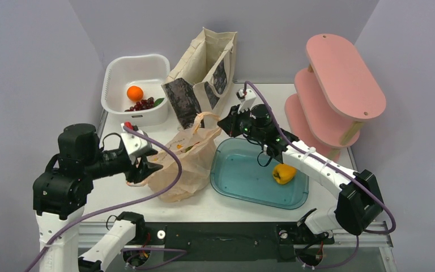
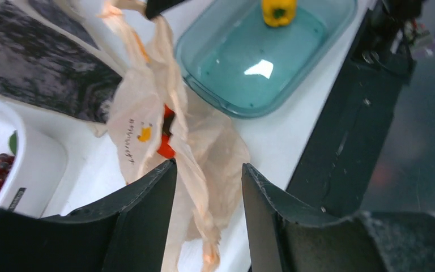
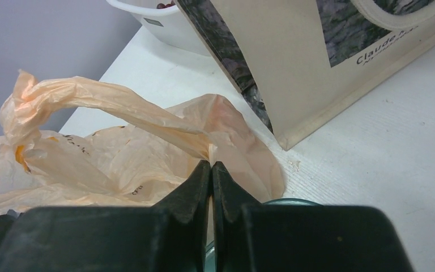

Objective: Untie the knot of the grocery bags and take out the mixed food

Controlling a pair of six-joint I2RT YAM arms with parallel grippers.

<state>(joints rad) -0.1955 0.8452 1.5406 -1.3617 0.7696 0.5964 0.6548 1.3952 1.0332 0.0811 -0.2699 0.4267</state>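
The peach-orange plastic bag (image 1: pixel 184 164) lies slumped on the white table between the arms. My right gripper (image 3: pixel 211 162) is shut on the bag's film where a twisted handle (image 3: pixel 124 107) runs off to a bunched knot (image 3: pixel 25 105). My left gripper (image 2: pixel 209 170) stands open over the bag's near side. A twisted handle strand (image 2: pixel 204 198) hangs loose between its fingers (image 2: pixel 147 209), touching neither. Something orange-red (image 2: pixel 166 148) shows in the bag's mouth; something green and something dark show there too. The cream canvas tote (image 1: pixel 204 73) stands upright behind the bag.
A teal tray (image 1: pixel 243 184) to the right of the bag holds a yellow bell pepper (image 1: pixel 284 173). A white basin (image 1: pixel 116 68) at the back left holds an orange fruit (image 1: pixel 135 93) and dark grapes. A pink tiered shelf (image 1: pixel 340 85) stands at the back right.
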